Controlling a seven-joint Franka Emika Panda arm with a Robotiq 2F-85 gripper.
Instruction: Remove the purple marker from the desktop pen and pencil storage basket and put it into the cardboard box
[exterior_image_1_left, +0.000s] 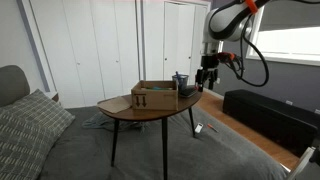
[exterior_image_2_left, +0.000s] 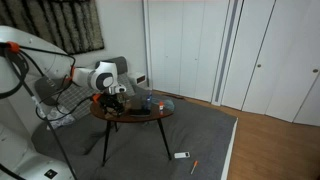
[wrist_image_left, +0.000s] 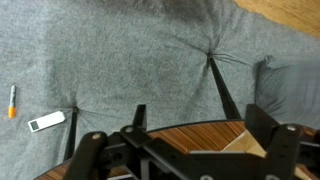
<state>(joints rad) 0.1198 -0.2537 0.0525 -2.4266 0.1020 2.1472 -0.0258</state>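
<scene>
The cardboard box (exterior_image_1_left: 152, 97) is a low tan box on the small round wooden table (exterior_image_1_left: 125, 112); it also shows in an exterior view (exterior_image_2_left: 133, 106). A dark pen holder (exterior_image_1_left: 180, 82) stands next to the box at the table's end. I cannot make out the purple marker. My gripper (exterior_image_1_left: 207, 80) hangs just past the holder, over the table's edge. In the wrist view my gripper (wrist_image_left: 200, 128) is open and empty, its fingers spread over the table rim, with a corner of the box (wrist_image_left: 248, 143) between them.
The table stands on a bed with a grey plaid cushion (exterior_image_1_left: 25, 125). On the grey bedcover lie a white flat object (wrist_image_left: 46, 121) and an orange pen (wrist_image_left: 12, 101). White closet doors (exterior_image_1_left: 110, 45) are behind. A dark bench (exterior_image_1_left: 265, 112) stands by the window.
</scene>
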